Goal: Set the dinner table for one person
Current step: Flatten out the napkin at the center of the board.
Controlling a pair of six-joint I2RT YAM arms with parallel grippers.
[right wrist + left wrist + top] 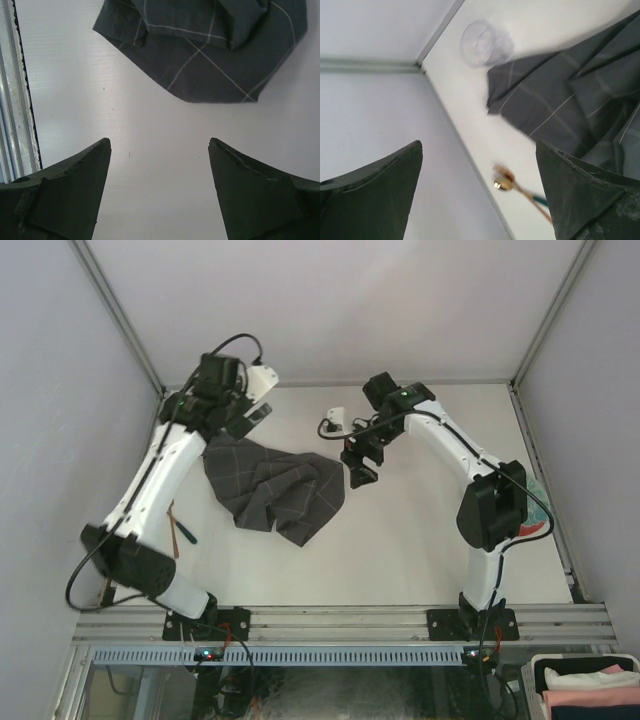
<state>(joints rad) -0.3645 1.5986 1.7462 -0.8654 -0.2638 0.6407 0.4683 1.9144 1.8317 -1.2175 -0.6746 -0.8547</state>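
Since cloth (pixel 275 490) lies crumpled rather than spread on left-centre of dinner table (pixel 400 550), arms sit at its opposite sides, likely to pull it flat as placemat. Left gripper (pixel 479 144): jaws wide, nothing between them, near cloth's far-left corner. Right gripper (pixel 159 141): jaws wide apart too, empty, over bare tabletop just beside cloth's right edge. Clear glass (pixel 485 42) just beside cloth corner. Gold spoon (pixel 504 183) at left table edge, apart from cloth. Both probably parked aside until cloth is flat. Setting barely begun.
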